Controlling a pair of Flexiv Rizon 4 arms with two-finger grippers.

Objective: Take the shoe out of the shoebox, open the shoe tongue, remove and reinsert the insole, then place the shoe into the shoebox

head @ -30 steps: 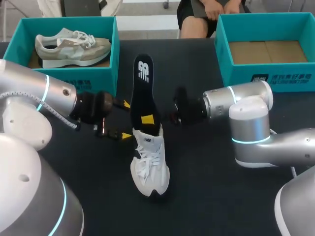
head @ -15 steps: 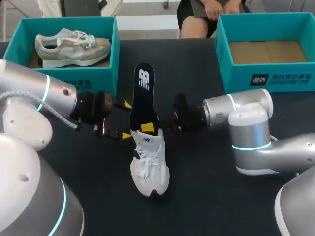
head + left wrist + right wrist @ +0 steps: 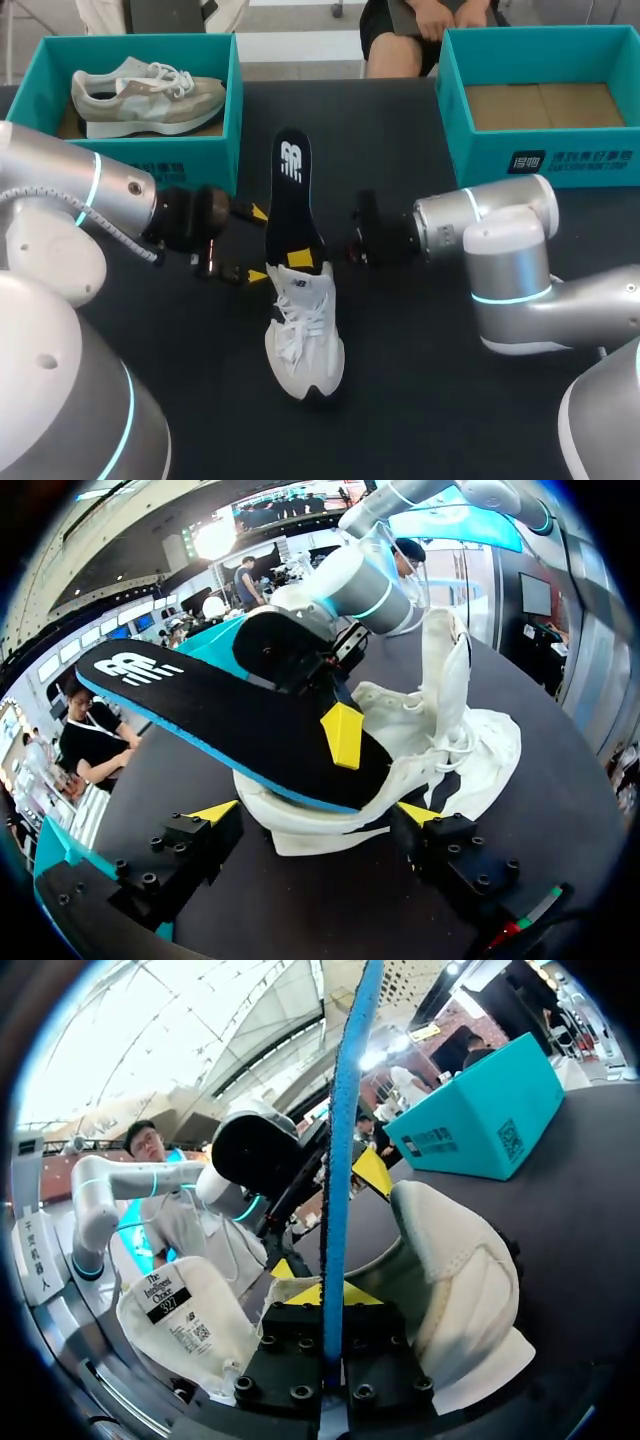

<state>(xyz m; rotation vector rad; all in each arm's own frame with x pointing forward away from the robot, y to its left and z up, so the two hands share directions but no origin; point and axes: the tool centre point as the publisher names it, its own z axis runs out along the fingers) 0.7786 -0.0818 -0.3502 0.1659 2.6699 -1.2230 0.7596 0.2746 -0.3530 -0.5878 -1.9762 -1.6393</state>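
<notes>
White shoe (image 3: 304, 340) upright; black insole (image 3: 292, 190) half inside, tilted up; right teal shoebox (image 3: 480, 155) empty.

A white brand logo (image 3: 291, 157) marks the free end of the black insole (image 3: 293, 215). White lettering (image 3: 585, 158) beside a small emblem runs along the front wall of the right shoebox (image 3: 470, 155). The left shoebox (image 3: 200, 155) carries similar print, partly hidden. A label (image 3: 172, 1305) bearing text, a number and a square code sits on the tongue (image 3: 225, 1355) of the white shoe (image 3: 460, 1260).

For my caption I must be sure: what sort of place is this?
Probably a robot workbench set up for shoe handling: two teal shoeboxes and a white shoe with a black insole sticking out, on a dark table.
</notes>
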